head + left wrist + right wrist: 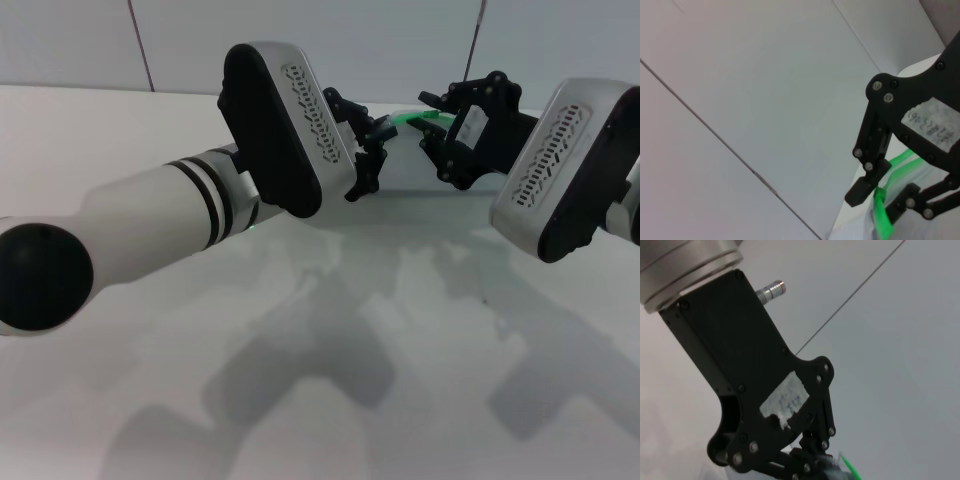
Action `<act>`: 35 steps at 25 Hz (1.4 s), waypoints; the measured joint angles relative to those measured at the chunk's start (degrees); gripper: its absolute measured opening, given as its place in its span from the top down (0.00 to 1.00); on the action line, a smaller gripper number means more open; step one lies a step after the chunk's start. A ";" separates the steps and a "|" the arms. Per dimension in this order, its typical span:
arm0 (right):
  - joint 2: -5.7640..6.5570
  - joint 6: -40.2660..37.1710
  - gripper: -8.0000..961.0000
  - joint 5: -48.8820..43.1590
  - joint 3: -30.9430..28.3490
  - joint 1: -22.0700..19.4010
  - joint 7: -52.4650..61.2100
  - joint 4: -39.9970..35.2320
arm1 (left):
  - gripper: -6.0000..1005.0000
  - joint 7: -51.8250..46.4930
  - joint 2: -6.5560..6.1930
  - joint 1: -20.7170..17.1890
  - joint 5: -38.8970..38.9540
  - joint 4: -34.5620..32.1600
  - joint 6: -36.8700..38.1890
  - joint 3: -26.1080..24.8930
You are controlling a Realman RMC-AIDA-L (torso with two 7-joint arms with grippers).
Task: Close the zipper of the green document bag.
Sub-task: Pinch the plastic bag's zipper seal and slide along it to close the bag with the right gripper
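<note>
At the far middle of the table, the bright green zipper [412,115] shows as a short strip between my two black grippers. My left gripper [362,165] hangs just left of it, and my right gripper [437,150] is at its right end. The left wrist view shows the right gripper [880,200] with its fingers on either side of the green zipper [883,216], pinching it. The pale translucent green document bag [912,172] lies behind them, mostly hidden. In the right wrist view the left gripper [822,471] sits close to a green zipper tip [850,471].
The white table [300,380] stretches toward me, crossed by the arms' shadows. A pale panelled wall [80,40] stands right behind the far edge. Both bulky forearms fill the space above the middle of the table.
</note>
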State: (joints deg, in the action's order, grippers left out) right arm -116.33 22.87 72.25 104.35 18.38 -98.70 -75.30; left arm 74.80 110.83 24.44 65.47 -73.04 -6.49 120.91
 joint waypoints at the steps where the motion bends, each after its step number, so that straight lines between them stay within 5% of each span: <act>1: 0.03 0.03 0.75 -0.01 -0.02 0.00 0.00 0.00 | 0.94 0.01 0.00 -0.02 0.00 0.00 0.12 0.12; 21: 0.13 1.67 0.91 -0.17 -1.26 -0.02 0.07 0.36 | 0.95 0.16 -0.26 -0.36 0.10 -0.38 0.44 0.37; 35: 0.14 1.66 0.90 -0.68 -3.27 0.59 0.09 3.03 | 0.95 1.00 -0.32 -1.79 0.02 -2.37 0.43 0.37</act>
State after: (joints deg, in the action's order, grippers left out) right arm -116.19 24.53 71.58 101.08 18.97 -98.61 -72.26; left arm 75.80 110.51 22.65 65.50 -75.41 -6.06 121.29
